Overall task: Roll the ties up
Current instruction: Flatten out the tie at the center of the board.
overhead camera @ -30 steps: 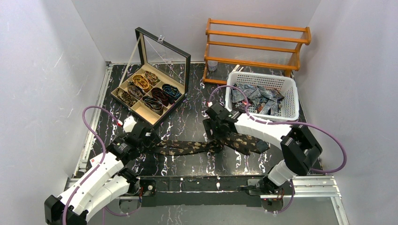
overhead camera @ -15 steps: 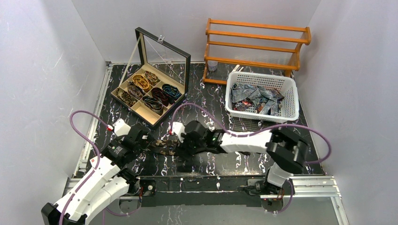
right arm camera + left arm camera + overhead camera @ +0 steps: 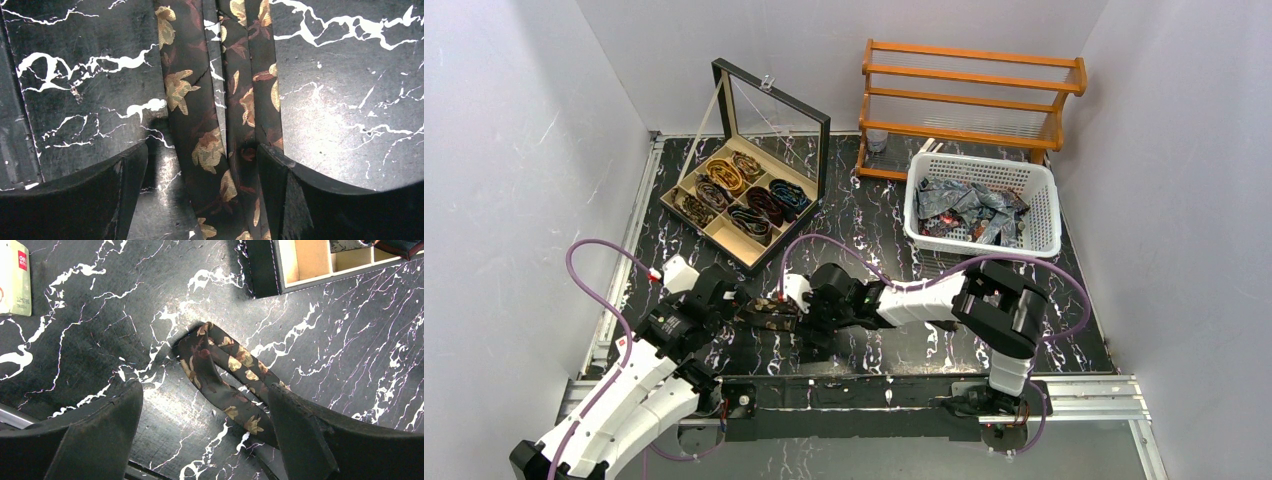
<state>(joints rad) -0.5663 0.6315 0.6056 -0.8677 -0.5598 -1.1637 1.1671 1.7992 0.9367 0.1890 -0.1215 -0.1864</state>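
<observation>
A dark tie with gold floral spots (image 3: 770,312) lies doubled over on the black marbled table, between my two grippers. In the left wrist view its folded end (image 3: 220,371) points away, and both layers run back beside the right finger (image 3: 305,435). My left gripper (image 3: 205,432) (image 3: 740,306) is open above it and holds nothing. In the right wrist view the two layers of the tie (image 3: 215,125) run between the jaws, close to the right finger (image 3: 280,195). My right gripper (image 3: 200,192) (image 3: 802,312) is open over them.
An open compartment box (image 3: 724,232) with rolled ties stands at the back left; its corner (image 3: 265,270) shows in the left wrist view. A white basket (image 3: 1044,215) of loose ties sits at the back right, with a wooden rack (image 3: 969,95) behind it. Purple cables loop around both arms.
My right arm has swept left across the table to the left gripper. The tie, still stretched out long, is now mostly hidden under that arm. The left arm barely moved.
</observation>
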